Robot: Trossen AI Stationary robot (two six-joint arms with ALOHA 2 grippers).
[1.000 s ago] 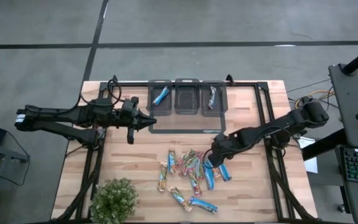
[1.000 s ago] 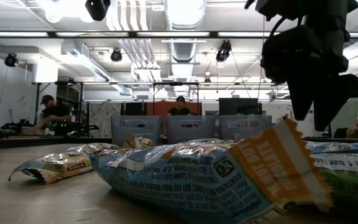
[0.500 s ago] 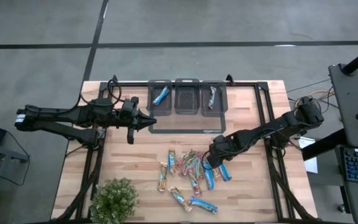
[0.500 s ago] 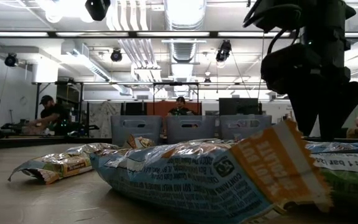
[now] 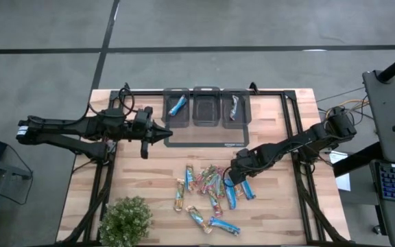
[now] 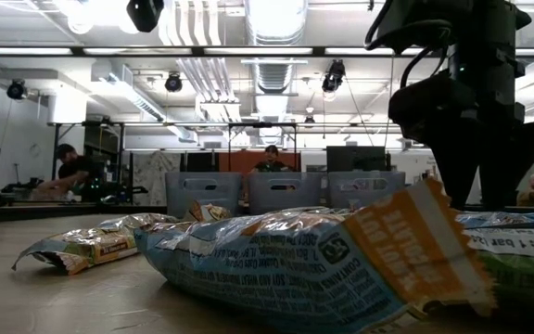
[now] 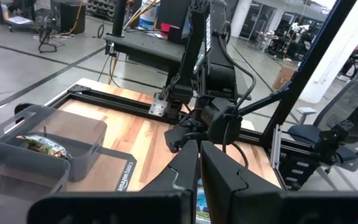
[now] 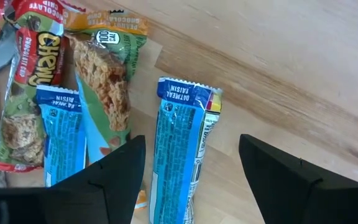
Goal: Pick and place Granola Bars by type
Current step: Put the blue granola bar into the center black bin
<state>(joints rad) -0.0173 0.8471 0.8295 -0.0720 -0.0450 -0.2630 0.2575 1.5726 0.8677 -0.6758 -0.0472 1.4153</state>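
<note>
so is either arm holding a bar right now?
No. Right gripper hangs open over a blue bar, not gripping it. Left gripper is shut, empty, near the bins.

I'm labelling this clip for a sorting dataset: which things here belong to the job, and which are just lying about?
Part of the job:
- granola bars piled on the table
- blue oatmeal bar between the open right gripper fingers
- three bins, two holding a bar each
- left gripper, waiting near the bins

Just lying about:
- leafy plant at the table corner
- keyboard beside the table
</note>
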